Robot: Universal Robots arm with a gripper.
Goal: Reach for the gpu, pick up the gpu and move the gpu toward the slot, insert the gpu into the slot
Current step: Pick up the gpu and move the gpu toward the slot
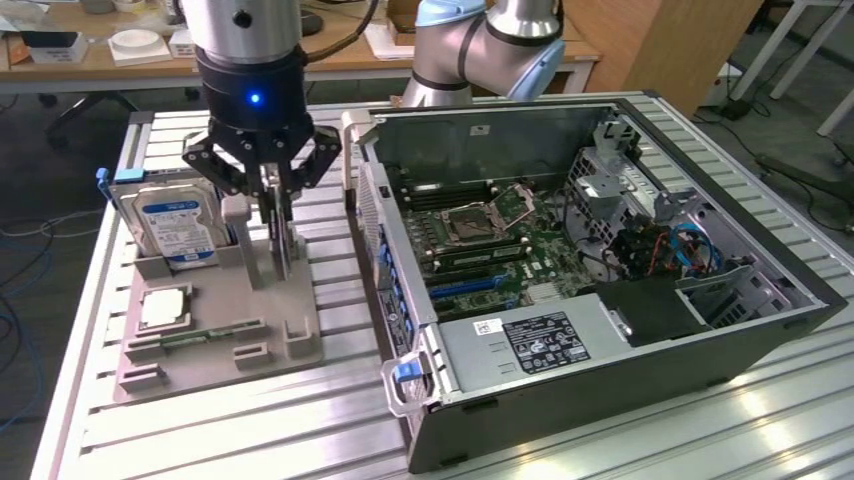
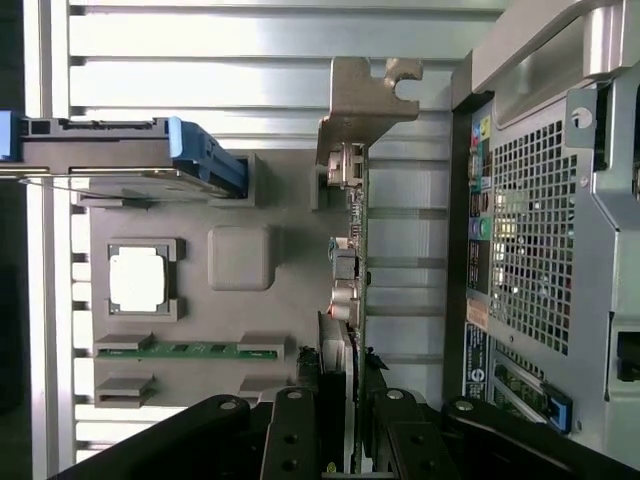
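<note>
Fingers (image 2: 296, 438) pinching the gpu (image 1: 284, 262), upright, lifted out of its holder (image 1: 200, 362). Thin edge grip, I'd say: the card could twist, slip, or snag the holder.

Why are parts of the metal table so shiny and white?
Exterior view: light glares off the ribbed silver metal table beside the black computer case; wrist view: its slats wash out white, the black gripper looks dark.

A grey tray (image 1: 200, 375) and an open computer case (image 1: 601, 400) are resting side by side on the ribbed metal table (image 1: 240, 430).
</note>
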